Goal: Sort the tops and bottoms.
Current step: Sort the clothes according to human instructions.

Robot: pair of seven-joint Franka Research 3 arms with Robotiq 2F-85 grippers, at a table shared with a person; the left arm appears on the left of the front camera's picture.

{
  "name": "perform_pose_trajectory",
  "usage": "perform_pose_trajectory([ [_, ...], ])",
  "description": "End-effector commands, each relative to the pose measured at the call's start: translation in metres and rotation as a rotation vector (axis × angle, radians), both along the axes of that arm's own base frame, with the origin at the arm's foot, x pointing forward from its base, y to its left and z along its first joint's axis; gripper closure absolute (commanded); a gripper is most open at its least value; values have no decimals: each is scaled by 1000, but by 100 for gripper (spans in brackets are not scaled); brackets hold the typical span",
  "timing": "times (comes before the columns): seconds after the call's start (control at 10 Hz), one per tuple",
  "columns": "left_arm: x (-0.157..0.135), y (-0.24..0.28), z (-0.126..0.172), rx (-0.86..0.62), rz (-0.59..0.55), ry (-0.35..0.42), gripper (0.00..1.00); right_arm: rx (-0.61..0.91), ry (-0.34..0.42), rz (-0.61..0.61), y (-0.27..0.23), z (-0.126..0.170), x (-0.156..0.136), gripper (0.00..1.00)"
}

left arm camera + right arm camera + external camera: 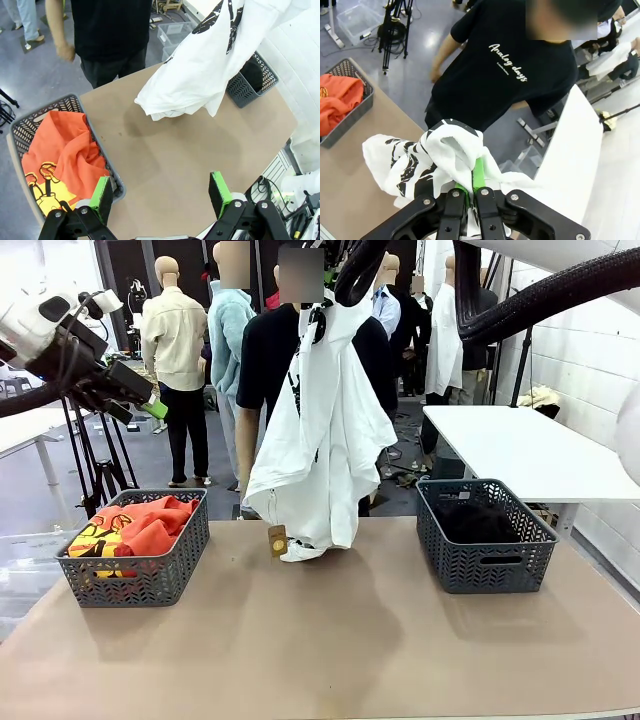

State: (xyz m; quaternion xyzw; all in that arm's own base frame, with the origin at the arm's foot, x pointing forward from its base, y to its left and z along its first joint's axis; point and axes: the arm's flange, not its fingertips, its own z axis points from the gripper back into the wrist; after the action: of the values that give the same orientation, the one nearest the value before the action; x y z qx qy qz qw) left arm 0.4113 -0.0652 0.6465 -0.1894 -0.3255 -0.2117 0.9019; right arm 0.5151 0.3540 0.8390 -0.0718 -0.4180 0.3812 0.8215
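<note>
We hold a white cloth T-shirt with a black print high over the brown table, the right gripper clamped shut on a bunched fold near its top. The shirt hangs nearly to the table, its lower hem and a small brown tag close to or touching the surface near the table's far edge, right in front of the person in the black T-shirt.

To the left of the hanging shirt sits a dark grey plastic lattice basket holding an orange-red T-shirt with a yellow and black print. To the shirt's right sits a matching dark grey basket with black cloth inside. We judge the left basket to be the tops' place, so this shirt belongs there.

The left gripper hovers above the near corner of the left basket, jaws wide apart and holding nothing.

What could go wrong from here: the grip is only on a fold, so a quick swing towards the left basket could pull the cloth free. The low hem may drag on the table or snag on the basket's rim, leaving the shirt draped half outside. The left arm also stands near the basket, so our two arms could crowd each other.
</note>
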Motion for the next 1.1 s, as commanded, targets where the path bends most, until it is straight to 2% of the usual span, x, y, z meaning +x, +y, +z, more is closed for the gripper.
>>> perform_pose_trajectory([
  [0.0, 0, -1, 0, -7, 16, -3, 0, 22, -10, -9, 0, 2, -2, 100],
  [1.0, 0, -1, 0, -7, 16, -3, 0, 22, -10, -9, 0, 2, -2, 100],
])
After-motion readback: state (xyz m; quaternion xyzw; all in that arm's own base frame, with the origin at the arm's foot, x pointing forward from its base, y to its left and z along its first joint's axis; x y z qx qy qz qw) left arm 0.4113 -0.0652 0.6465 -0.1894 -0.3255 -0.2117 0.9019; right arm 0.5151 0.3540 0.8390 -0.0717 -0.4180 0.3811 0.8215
